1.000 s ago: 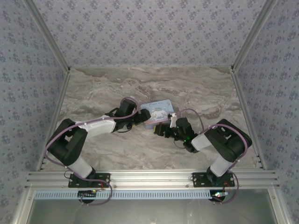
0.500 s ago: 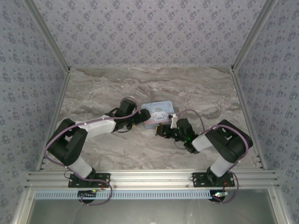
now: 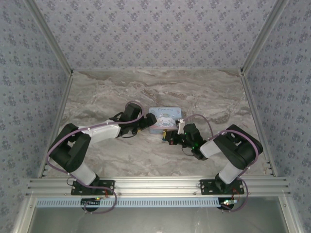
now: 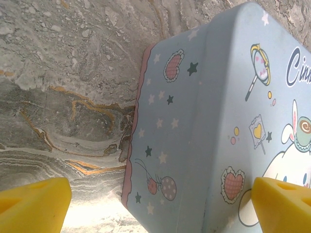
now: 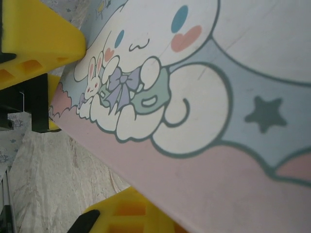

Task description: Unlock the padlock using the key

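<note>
landmark: pale-blue tin [image 3: 165, 118] with a white cartoon character, lying on the marble desk [image 3: 107, 92], roughly mid-desk.
left claw [image 3: 150, 122]: at the tin's left end, wide open, gripping nothing.
left pads [image 4: 34, 204]: yellow. One is over bare desk just beside the tin's starred side wall. The other is over the tin's printed lid near the character. The tin's left edge sits between them. Contact with the tin: cannot tell.
right claw [image 3: 169, 135]: at the tin's near edge, toward its right corner, closed on the tin.
right pads [image 5: 36, 36]: yellow. One lies against the printed face by the character's ear. The other is partly hidden behind the pink-trimmed edge. That pink edge runs between the two.
tin pose: long side roughly left-right in the overhead view, slightly skewed. Flat or tipped: cannot tell.
tin art: lollipop, hearts, stars, and a scalloped pink band along the bottom of the side wall.
padlock: position relative to the tin cannot be told from these views.
key: same, cannot tell where it lies relative to the tin.
arms: both reach inward from the desk's near edge and meet at the tin, the left one from the tin's left, the right one from its near-right.
surroundings: patterned blue-grey walls behind the tin and to either side of it.
</note>
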Available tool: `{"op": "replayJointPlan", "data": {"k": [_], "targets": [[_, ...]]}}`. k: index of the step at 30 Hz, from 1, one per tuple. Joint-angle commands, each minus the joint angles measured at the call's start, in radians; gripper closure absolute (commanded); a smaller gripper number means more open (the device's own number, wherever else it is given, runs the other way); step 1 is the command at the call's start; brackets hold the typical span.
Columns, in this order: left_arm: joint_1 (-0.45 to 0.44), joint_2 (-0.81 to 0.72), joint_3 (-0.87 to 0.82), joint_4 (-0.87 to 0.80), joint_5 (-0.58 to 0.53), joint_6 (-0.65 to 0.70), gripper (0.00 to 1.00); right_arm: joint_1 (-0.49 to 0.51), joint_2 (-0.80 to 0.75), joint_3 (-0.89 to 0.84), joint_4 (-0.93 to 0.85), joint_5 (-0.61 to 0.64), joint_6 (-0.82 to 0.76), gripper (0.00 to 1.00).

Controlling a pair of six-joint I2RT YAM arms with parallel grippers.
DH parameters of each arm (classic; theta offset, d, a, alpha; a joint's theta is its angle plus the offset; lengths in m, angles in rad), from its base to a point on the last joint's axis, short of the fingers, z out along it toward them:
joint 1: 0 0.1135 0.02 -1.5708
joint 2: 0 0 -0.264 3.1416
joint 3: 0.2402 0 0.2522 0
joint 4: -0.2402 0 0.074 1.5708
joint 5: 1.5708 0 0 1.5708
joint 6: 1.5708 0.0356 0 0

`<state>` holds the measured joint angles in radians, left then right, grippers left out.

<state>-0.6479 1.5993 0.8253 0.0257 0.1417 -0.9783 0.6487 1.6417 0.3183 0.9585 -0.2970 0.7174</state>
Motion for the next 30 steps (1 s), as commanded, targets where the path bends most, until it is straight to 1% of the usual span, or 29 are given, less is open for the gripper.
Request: {"op": "replayJointPlan", "data": {"k": [1, 8, 16, 23, 30], "targets": [[-0.006, -0.002, 0.001, -0.040, -0.008, 0.004, 0.05, 0.004, -0.027, -0.007, 0.018, 0.024, -0.002, 0.96], [-0.004, -0.002, -0.004, -0.041, -0.011, 0.003, 0.05, -0.007, -0.066, -0.023, 0.000, 0.050, 0.002, 0.97], [-0.010, 0.002, -0.003, -0.036, -0.009, -0.001, 0.05, -0.051, -0.120, -0.050, -0.005, 0.062, 0.026, 0.97], [-0.022, 0.023, 0.001, -0.027, -0.006, -0.007, 0.05, -0.084, -0.123, -0.035, 0.011, 0.061, 0.064, 0.97], [-0.029, 0.034, 0.003, -0.027, -0.008, -0.008, 0.05, -0.117, -0.119, -0.036, 0.020, 0.086, 0.123, 0.97]]}}
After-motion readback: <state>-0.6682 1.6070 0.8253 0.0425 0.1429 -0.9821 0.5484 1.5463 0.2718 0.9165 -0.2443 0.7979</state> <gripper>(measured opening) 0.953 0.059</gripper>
